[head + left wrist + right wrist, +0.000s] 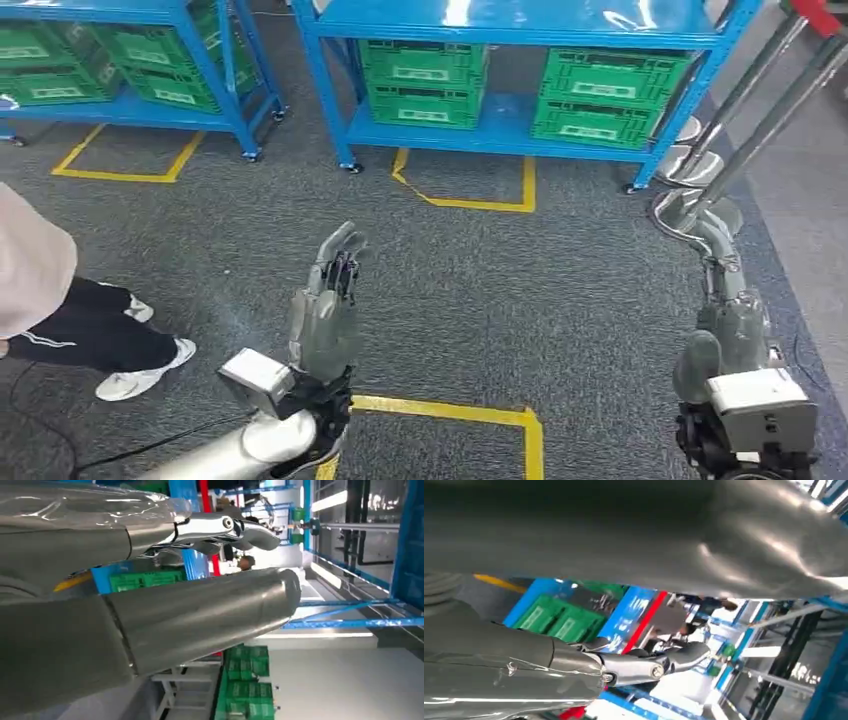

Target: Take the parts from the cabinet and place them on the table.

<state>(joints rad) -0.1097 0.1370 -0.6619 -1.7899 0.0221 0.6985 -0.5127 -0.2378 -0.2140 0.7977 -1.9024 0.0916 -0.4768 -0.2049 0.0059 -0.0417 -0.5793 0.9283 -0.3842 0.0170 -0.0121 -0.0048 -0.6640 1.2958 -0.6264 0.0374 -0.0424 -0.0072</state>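
The head camera looks down from high across the grey floor (480, 290) toward blue shelves (520, 20); both wrist cameras sit tight behind their fingers (200, 610), seemingly facing those same shelves beyond them.

Green crates (424, 82) on blue cabinet (500, 128) shelf.

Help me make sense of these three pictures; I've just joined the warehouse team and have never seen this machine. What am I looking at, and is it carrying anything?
It is a humanoid robot with two silver arms. The wide picture comes from a camera high on its body, looking down at grey carpet with yellow tape lines. Its left hand is raised with the fingers apart, holding nothing; its right hand is also held out, and nothing shows in it. Ahead stand blue shelving racks with green crates on the bottom shelf. A person's legs and white shoes show at the left. The other two pictures come from cameras at each wrist, turned sideways: the grey shapes are the left hand and the right hand seen close up.
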